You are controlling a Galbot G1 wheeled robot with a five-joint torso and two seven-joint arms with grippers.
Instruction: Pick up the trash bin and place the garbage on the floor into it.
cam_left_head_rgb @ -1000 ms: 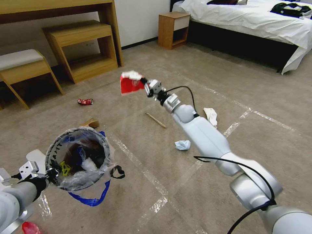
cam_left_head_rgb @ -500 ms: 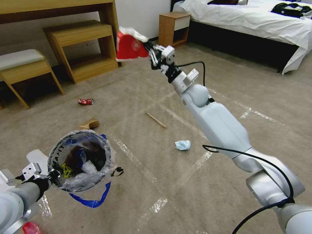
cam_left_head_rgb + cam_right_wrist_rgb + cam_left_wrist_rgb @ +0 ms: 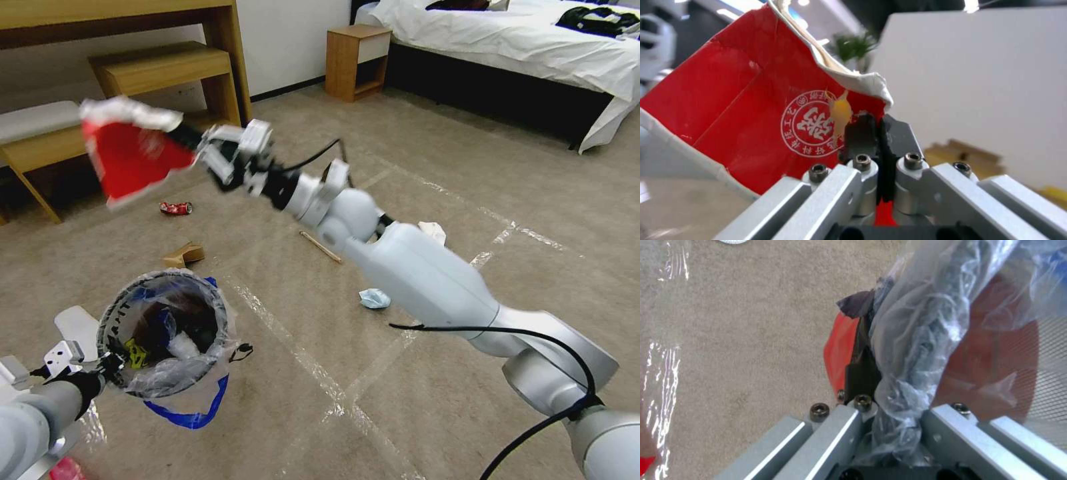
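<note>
My right gripper [image 3: 193, 143] is clamped shut on one corner of a torn red wrapper [image 3: 130, 157], which hangs in the air well above the floor [image 3: 413, 167], at about twelve o'clock from the bin [image 3: 163, 330] and not yet over its mouth. My left gripper [image 3: 100, 370] pinches the bin's rim, bag and all, at its eight o'clock edge, jaws closed on it. The risks as I judge them: the wrapper is wide and stiff and held only at a corner, so it may swing, catch the rim, or bridge the opening instead of dropping in. If I let go short of the mouth, it flutters back to the carpet. My left hold is mostly crinkled plastic [image 3: 907, 350], I think, though the wrist view is cluttered; the rim could slip and tip the bin. A can [image 3: 175, 209], stick [image 3: 320, 247], mask [image 3: 374, 298] and cardboard [image 3: 185, 254] lie beyond.
</note>
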